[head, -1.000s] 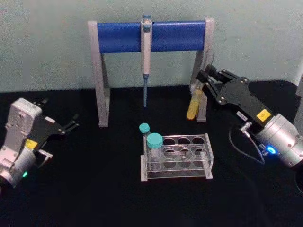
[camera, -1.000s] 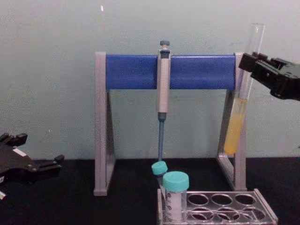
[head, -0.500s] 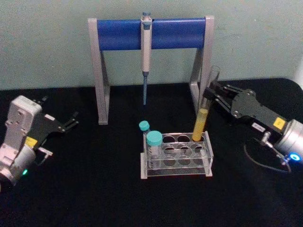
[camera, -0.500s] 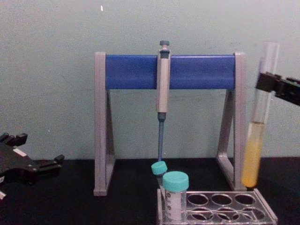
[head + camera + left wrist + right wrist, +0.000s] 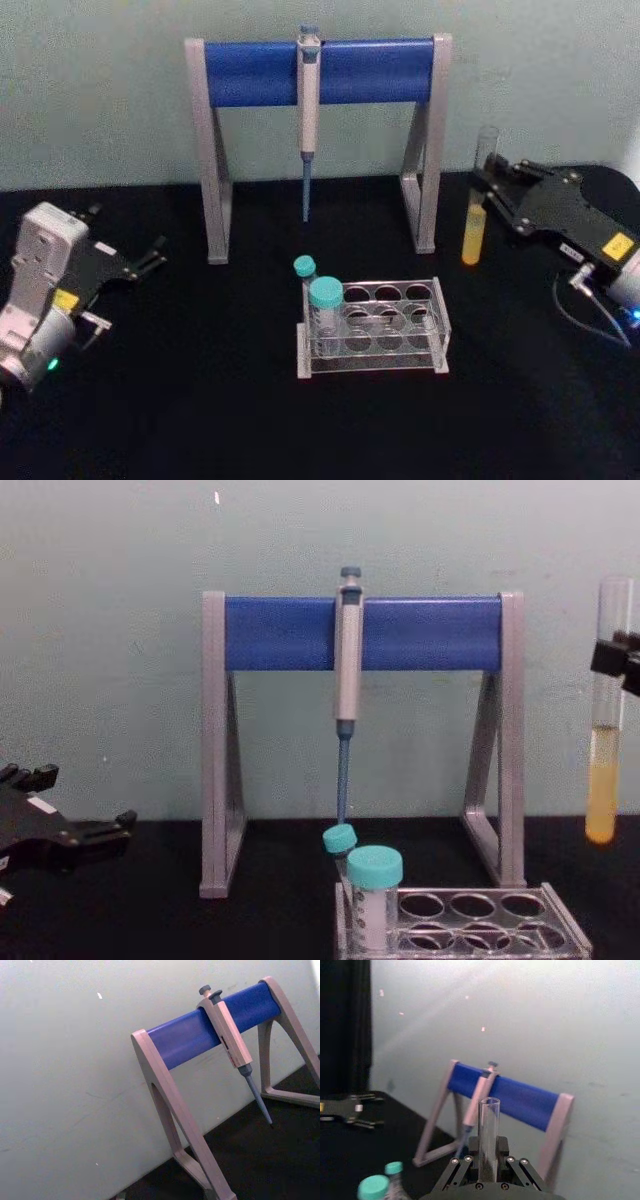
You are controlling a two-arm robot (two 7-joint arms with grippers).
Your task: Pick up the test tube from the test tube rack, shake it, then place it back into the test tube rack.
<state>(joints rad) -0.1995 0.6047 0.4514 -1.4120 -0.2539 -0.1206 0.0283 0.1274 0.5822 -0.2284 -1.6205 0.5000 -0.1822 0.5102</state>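
Head view: one grey-and-blue pipette stand (image 5: 320,72) stands at the back of the black table, and everything else is placed from it.

Two grippers are in sight. The right gripper (image 5: 483,182) is just right of the stand's right leg, its fingers closed tight around the upper part of the test tube. The left gripper (image 5: 150,255) sits well to the left of the stand's left leg, low over the table. Its fingers are spread apart, holding and touching nothing.

One clear test tube rack (image 5: 375,338) lies in front of the stand, below its right half, with six open holes showing.

One pipette (image 5: 308,110) hangs from the middle of the stand's blue bar, tip down.

One test tube (image 5: 474,225) hangs upright beside the stand's right leg, out of the rack, with yellow liquid in its lower part. In the chest view it touches only the gripper.

Two teal-capped tubes stand below the pipette's tip. The larger (image 5: 325,300) is at the rack's left end and the smaller (image 5: 304,268) is just behind it, nearer the stand.
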